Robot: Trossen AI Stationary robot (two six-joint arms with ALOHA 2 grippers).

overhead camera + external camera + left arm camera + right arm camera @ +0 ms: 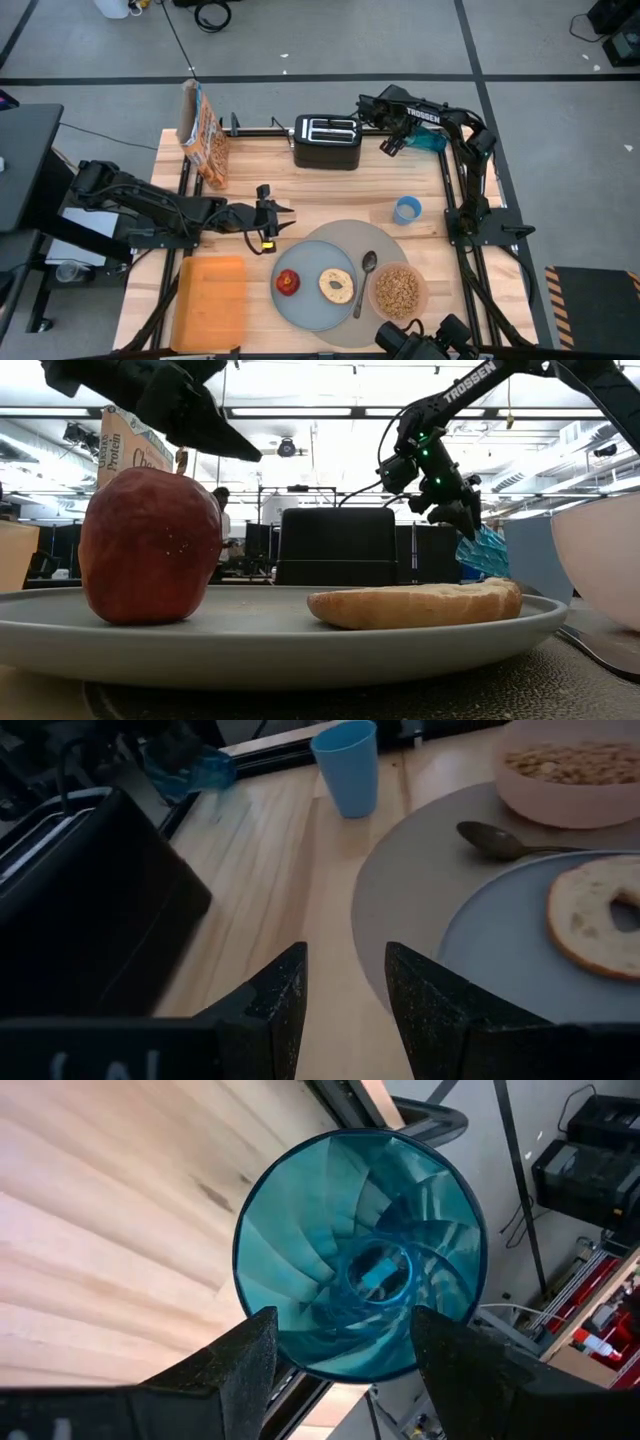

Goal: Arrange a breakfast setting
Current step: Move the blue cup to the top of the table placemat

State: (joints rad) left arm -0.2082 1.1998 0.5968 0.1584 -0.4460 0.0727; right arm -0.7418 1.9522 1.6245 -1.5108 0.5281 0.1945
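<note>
one bagel [336, 286], one spoon [364, 280], two cups [407, 209]

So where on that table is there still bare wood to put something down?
Bare wood runs between the black toaster and the grey mat, and left of the small blue cup up to the left pincer. The near side is crowded: orange tray, plate with apple and bagel, spoon, cereal bowl.

A robotics lab or workshop, not a home: the wooden counter [330, 190] sits in a black metal frame on a grey taped floor [330, 40]. Behind it run ceiling strip lights [300, 411], cables and dark equipment racks [255, 545].
</note>
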